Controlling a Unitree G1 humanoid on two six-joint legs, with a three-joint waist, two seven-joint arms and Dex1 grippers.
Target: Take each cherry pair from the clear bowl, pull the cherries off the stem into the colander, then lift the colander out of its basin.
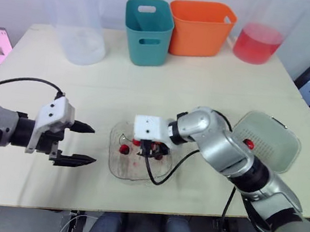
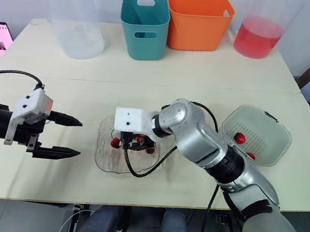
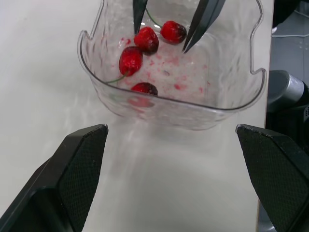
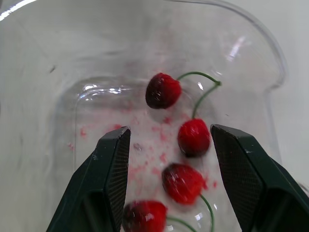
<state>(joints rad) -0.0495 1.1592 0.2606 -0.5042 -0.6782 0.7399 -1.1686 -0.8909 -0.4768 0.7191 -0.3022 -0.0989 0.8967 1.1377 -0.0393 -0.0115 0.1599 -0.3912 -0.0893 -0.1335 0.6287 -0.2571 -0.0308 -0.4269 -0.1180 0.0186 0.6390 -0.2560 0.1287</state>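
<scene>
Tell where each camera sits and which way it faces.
Left eye: on the head, facing down at the table; left end effector and right end effector show.
Right eye: beside it, same scene.
Left wrist: faces the bowl sideways; own fingers show.
Right wrist: looks into the bowl; own fingers flank cherries.
All show the bowl.

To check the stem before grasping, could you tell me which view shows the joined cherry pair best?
The right wrist view: the cherry pair and its forked green stem lie plain in the clear bowl, ahead of the open right gripper. The left wrist view shows cherries, stems faint; the eye views hide most behind that gripper.
</scene>
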